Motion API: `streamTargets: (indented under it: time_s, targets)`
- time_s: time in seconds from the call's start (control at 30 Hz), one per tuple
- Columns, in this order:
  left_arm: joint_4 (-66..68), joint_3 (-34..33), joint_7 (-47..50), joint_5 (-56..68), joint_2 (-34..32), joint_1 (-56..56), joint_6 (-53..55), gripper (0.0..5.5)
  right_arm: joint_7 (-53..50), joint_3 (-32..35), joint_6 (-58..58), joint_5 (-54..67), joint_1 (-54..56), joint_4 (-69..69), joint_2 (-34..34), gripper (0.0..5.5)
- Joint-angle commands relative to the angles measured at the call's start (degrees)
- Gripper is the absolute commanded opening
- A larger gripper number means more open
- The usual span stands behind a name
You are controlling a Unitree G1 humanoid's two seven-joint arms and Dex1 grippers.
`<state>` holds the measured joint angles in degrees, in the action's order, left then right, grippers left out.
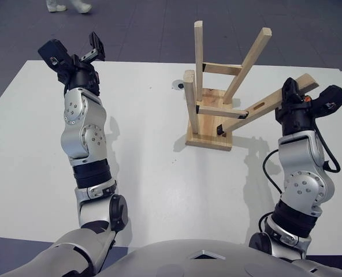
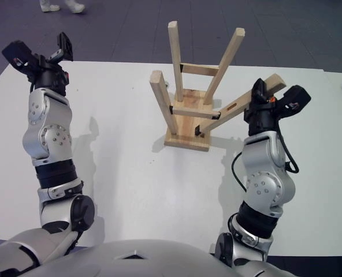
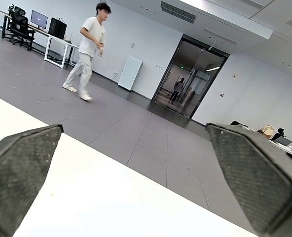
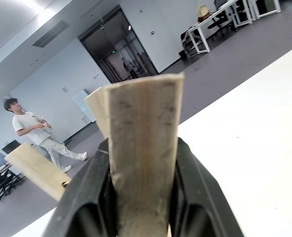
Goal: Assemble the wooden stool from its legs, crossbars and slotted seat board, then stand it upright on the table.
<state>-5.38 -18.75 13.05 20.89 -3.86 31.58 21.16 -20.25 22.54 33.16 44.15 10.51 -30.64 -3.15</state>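
The wooden stool (image 1: 212, 109) lies upside down on the white table (image 1: 148, 184), seat board (image 1: 208, 140) flat on the surface, legs pointing up and splayed, crossbars joining them. My right gripper (image 1: 301, 95) is shut on the upper end of the right-hand leg (image 1: 263, 107), which leans outward toward it. In the right wrist view that leg (image 4: 143, 163) fills the space between the black fingers (image 4: 89, 197). My left gripper (image 1: 73, 52) is raised over the table's far left, open and holding nothing, its pads (image 3: 20, 177) spread wide.
A small dark round mark (image 1: 177, 85) sits on the table just left of the stool. Bare table stretches between the two arms and toward the near edge. Grey floor lies beyond the far edge.
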Motion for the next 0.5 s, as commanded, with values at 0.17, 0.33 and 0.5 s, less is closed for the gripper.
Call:
streamTargets:
  time_s: [0.17,0.33,0.5]
  targets:
    - [-0.4,0.3,0.2,-0.7,0.3,-0.3,0.4,5.40,-1.1,-1.5,0.7,-3.8,-2.2,1.1,-0.6,1.03]
    - [-0.1,0.3,0.0,-0.8,0.2,0.3,0.4,5.40,-0.7,-0.5,-1.5,-6.3,-2.4,3.9,-1.1,1.03]
    - [-0.2,0.5,0.0,-0.9,0.4,0.1,0.2,5.40,0.7,-0.3,-3.1,-8.2,-1.9,6.3,-2.8,1.03]
